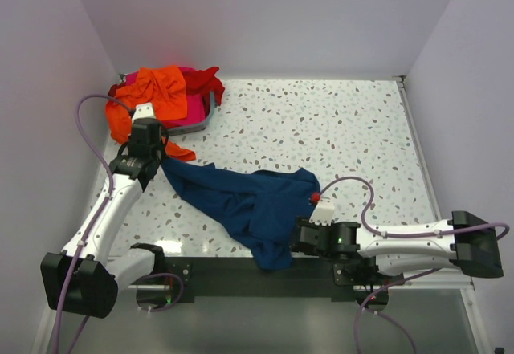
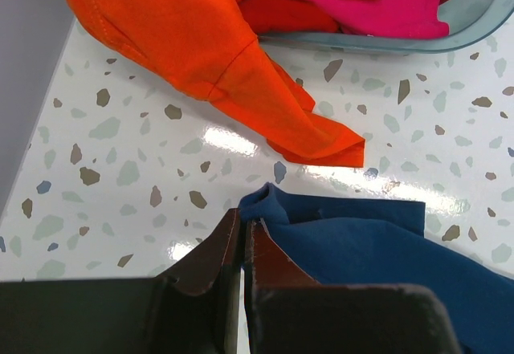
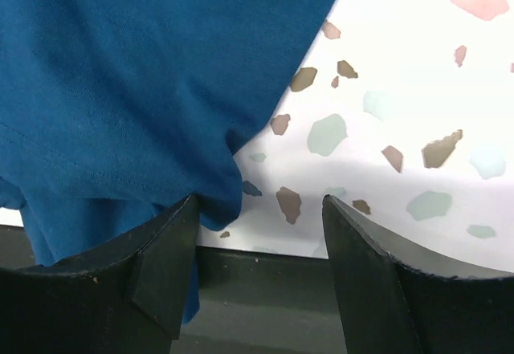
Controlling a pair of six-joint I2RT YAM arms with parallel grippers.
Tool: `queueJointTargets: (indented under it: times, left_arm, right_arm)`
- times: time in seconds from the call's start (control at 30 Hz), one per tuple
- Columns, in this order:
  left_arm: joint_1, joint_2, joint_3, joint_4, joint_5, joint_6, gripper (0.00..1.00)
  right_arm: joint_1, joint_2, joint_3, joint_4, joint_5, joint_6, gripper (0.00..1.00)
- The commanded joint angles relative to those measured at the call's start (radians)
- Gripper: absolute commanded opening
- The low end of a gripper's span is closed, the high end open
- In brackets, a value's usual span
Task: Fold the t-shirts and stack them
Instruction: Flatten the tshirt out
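Observation:
The navy blue t-shirt lies crumpled across the near middle of the table and hangs over the front edge. My left gripper is shut on its far left corner. My right gripper is open at the table's front edge, its left finger against the blue cloth. The orange t-shirt lies on a grey basket at the back left with red and magenta shirts; an orange sleeve hangs onto the table.
The table's front edge with a dark rail runs below the blue shirt. White walls close in on the left, back and right. A small red thing sits by the shirt's right edge.

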Motion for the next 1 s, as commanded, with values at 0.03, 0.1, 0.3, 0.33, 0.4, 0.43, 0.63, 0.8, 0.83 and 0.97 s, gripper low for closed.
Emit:
queueJointTargets:
  times: [0.03, 0.1, 0.3, 0.33, 0.4, 0.43, 0.63, 0.8, 0.83, 0.97]
  left_arm:
    - [0.008, -0.001, -0.006, 0.042, 0.013, 0.017, 0.00]
    - [0.008, 0.002, -0.006, 0.042, 0.011, 0.017, 0.00]
    - [0.008, 0.004, -0.009, 0.042, 0.011, 0.019, 0.00]
    - [0.008, 0.005, -0.009, 0.044, 0.011, 0.019, 0.00]
    - [0.008, 0.007, -0.009, 0.042, 0.011, 0.017, 0.00]
    - [0.008, 0.008, -0.009, 0.042, 0.011, 0.019, 0.00]
    - [0.008, 0.007, -0.009, 0.042, 0.010, 0.020, 0.00]
    - [0.008, -0.001, 0.003, 0.053, 0.010, 0.019, 0.00]
    - [0.008, 0.001, 0.018, 0.051, 0.014, 0.016, 0.00]
    - [0.008, 0.001, 0.061, 0.044, 0.040, -0.009, 0.00]
  right_arm:
    - [0.000, -0.018, -0.046, 0.153, -0.001, 0.061, 0.65]
    - [0.000, -0.005, -0.052, 0.195, -0.012, 0.054, 0.64]
    - [0.000, 0.064, -0.051, 0.278, -0.041, 0.033, 0.62]
    - [0.000, 0.072, -0.049, 0.296, -0.044, 0.031, 0.61]
    - [0.000, 0.092, -0.042, 0.303, -0.041, 0.030, 0.58]
    - [0.000, 0.097, -0.039, 0.298, -0.038, 0.027, 0.53]
    - [0.000, 0.081, 0.018, 0.176, 0.010, 0.022, 0.17]
    - [-0.005, -0.015, 0.171, -0.091, 0.163, -0.016, 0.04]
    - [-0.015, -0.032, 0.202, -0.136, 0.188, -0.025, 0.03]
    - [-0.104, -0.127, 0.360, -0.268, 0.275, -0.180, 0.00]
